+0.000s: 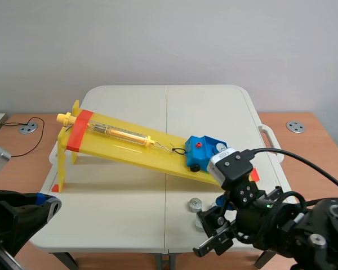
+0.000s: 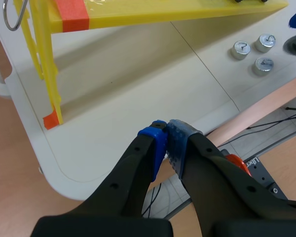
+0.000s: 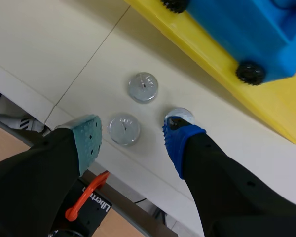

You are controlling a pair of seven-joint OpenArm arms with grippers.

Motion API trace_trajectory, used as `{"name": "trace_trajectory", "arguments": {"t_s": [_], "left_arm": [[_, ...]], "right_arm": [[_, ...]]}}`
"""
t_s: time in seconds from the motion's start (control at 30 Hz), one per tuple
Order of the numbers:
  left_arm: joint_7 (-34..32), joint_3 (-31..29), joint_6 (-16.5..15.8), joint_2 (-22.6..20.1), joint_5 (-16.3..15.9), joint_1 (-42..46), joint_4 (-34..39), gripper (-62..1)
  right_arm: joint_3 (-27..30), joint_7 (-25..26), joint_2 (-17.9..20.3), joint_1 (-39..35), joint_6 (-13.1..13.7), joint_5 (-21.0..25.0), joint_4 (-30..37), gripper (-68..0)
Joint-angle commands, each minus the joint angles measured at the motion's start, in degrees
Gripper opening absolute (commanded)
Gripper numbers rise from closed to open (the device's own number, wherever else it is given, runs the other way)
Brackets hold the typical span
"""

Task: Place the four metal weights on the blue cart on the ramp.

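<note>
The blue cart (image 1: 200, 151) stands at the low end of the yellow ramp (image 1: 124, 143), hooked to a spring scale. A round silvery disc (image 1: 220, 147), probably a weight, lies on the cart. Three metal weights lie on the table below the ramp. My right gripper (image 3: 133, 140) hangs open above them. One weight (image 3: 124, 129) lies between its fingers, near the grey-green pad. Another (image 3: 180, 116) is half hidden under the blue pad, and the third (image 3: 143, 87) lies just ahead. My left gripper (image 2: 166, 143) is shut on nothing over the table's near left corner.
The ramp's tall yellow legs (image 2: 49, 84) stand ahead of the left gripper, on an orange tape mark. The same weights (image 2: 241, 49) show far off to its right. The table's front edge (image 3: 34, 103) runs close behind the weights. A wooden desk (image 1: 304, 129) flanks the table.
</note>
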Motion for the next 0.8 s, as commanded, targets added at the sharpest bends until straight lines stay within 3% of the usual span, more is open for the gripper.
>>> {"name": "trace_trajectory", "arguments": {"t_s": [0.0, 0.2, 0.5, 0.77], "left_arm": [[-4.42, -0.96, -0.81, 0.31, -3.76, -0.48, 4.02, -57.1], [-4.44, -0.96, -0.81, 0.31, -3.76, -0.48, 4.02, -57.1], [-4.42, -0.96, -0.81, 0.31, -3.76, -0.48, 4.02, -57.1], [-4.42, -0.96, -0.81, 0.31, -3.76, -0.48, 4.02, -57.1]], "right_arm": [[-0.22, 8.26, 0.92, 4.04, -2.84, 1.09, 3.39, -38.5], [-3.13, 9.73, -0.24, 5.95, -5.14, -1.79, -0.37, -40.2], [-5.62, 10.95, -2.91, 7.98, -6.4, -3.1, -5.11, -40.6], [-6.75, 10.95, -2.86, 7.98, -7.52, -3.39, -7.89, -48.1]]}}
